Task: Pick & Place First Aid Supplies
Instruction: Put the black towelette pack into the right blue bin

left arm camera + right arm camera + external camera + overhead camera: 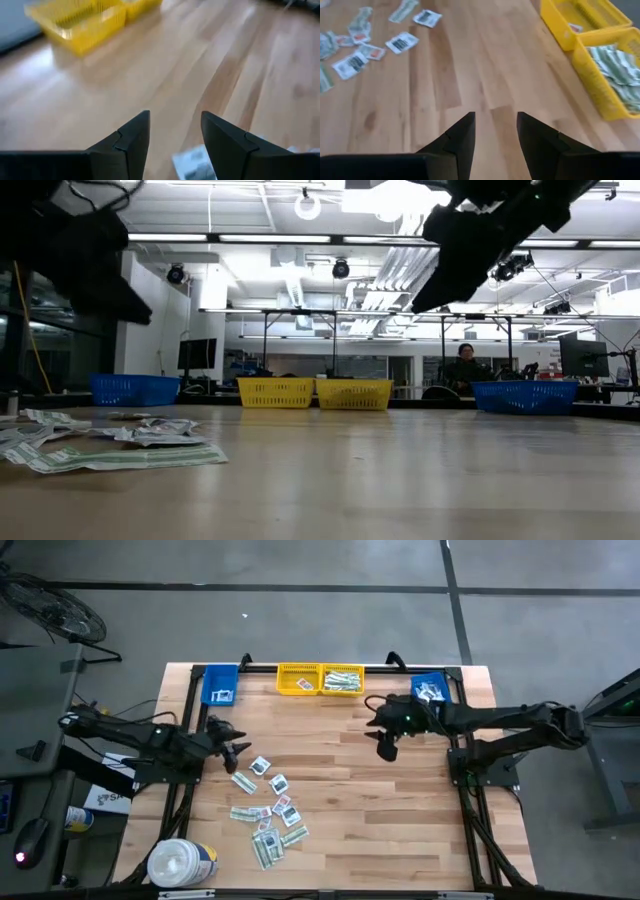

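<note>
The first aid supplies (268, 808) lie flat and scattered on the wooden table's near left part: long green-white strips and small white squarish packets, also seen in the low view (110, 448) and the right wrist view (400, 42). My left gripper (238, 752) hovers open just beyond their far edge, with nothing between its fingers (175, 117); one packet (192, 162) shows below it. My right gripper (386, 748) hangs open over bare wood right of the table's middle, empty (496, 116).
Two yellow bins (300, 680) (343, 680) stand at the far edge; one holds green-white strips (615, 70). Blue bins sit at the far left (220, 686) and far right (430, 690). A big white round tub (180, 862) stands at the near left corner.
</note>
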